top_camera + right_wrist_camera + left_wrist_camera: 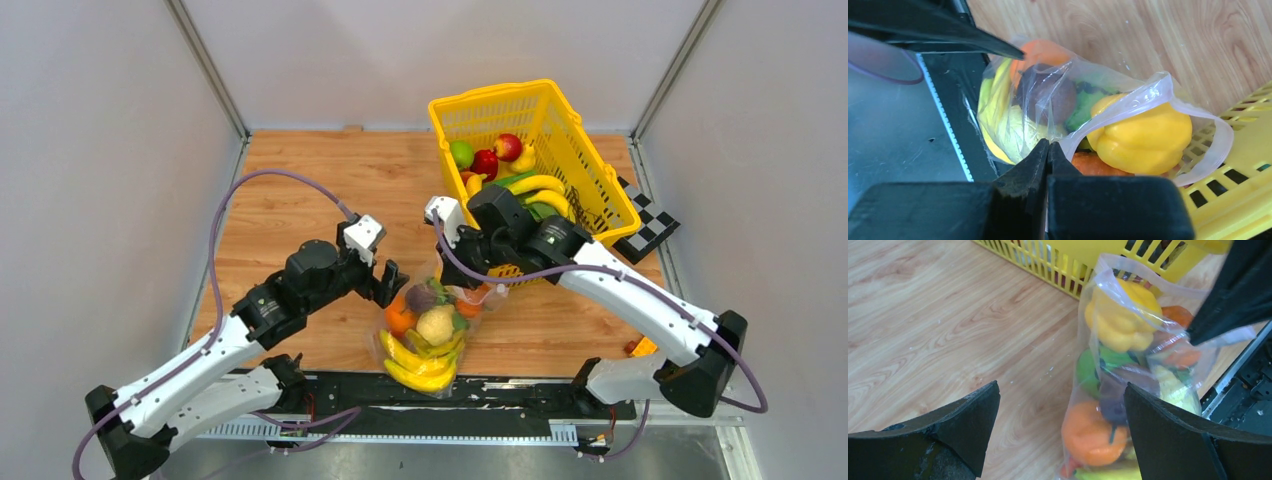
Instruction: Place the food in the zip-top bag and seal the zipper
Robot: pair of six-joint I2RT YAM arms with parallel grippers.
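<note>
While the overhead view shows the zip-top bag (pixel 428 330) only as a bundle stuffed with food (pixel 420 365), lower centre on the tabletop (pixel 300 190) between the two arms, the wrist cameras tell more. The right pincer (pixel 1048 146) is clamped tight, a fold of the bag's film nipped between its tips, and the zipper (pixel 1148 94) gapes unsealed round a yellow pepper (pixel 1143 135). The left pincer (pixel 1060 395) stands wide apart, gripping nothing, the bag just beside one finger and an orange (pixel 1093 432) low in frame. Only from above do you see the whole yellow basket (pixel 600 200), upper right, with apples and bananas (pixel 535 185) inside.
</note>
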